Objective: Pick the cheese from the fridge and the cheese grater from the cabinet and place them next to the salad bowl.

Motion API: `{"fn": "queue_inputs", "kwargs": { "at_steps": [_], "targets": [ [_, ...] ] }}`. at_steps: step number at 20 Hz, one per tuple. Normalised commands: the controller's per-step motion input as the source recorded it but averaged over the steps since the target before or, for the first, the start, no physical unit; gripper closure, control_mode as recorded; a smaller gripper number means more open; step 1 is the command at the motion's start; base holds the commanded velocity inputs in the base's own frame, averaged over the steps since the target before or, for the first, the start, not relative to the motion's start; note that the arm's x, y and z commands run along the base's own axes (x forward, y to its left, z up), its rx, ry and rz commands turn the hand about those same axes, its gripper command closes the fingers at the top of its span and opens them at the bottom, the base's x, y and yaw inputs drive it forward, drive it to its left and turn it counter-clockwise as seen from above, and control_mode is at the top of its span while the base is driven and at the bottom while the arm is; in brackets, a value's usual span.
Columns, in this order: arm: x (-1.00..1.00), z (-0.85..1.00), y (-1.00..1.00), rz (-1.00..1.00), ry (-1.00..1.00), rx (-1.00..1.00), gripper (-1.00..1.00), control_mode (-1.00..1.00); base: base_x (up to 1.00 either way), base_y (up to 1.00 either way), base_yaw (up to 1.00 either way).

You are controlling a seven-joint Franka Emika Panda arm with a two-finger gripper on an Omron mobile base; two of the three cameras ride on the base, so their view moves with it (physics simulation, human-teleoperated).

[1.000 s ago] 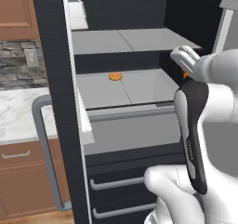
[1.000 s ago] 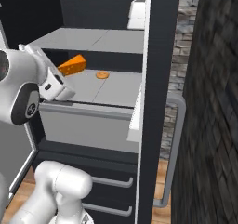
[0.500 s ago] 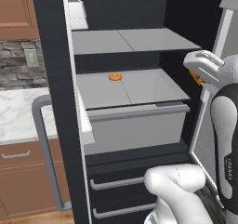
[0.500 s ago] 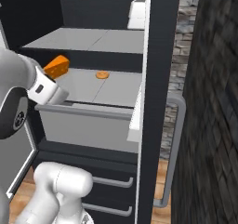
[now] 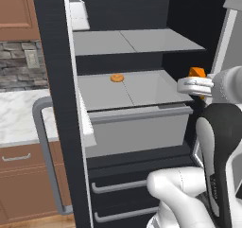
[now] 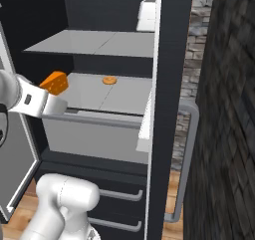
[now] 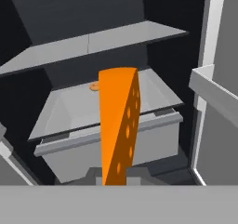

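Item: my pincer (image 6: 59, 95), pressed tight on the cheese (image 6: 55, 82), the orange wedge standing up between my fingertips with its holed side showing in the hand view. Location: outside the open fridge (image 5: 142, 42), in front of its grey drawer (image 5: 137, 127), at the side away from the handle (image 5: 45, 151). Change: a second ago I held the wedge over the shelf; I have since drawn it back out and sideways. Remaining on shelf: flat orange disc (image 5: 116, 78), unmoved.

Matt orange cheese (image 7: 118, 125) with pitted side, smooth grey perhaps-plastic fridge (image 5: 132, 87) shelves, glossy marble counter (image 5: 16, 113).
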Motion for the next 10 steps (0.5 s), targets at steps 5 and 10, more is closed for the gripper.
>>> {"fn": "queue_inputs", "kwargs": {
  "at_steps": [5, 10],
  "targets": [
    [0.00, 0.00, -0.15, 0.08, -0.04, -0.04, 1.00, -1.00, 0.00, 0.00, 0.00],
    [0.00, 0.00, 0.00, 0.06, -0.04, 0.00, 1.00, 1.00, -0.19, 0.00, 0.01]
  ]
}}
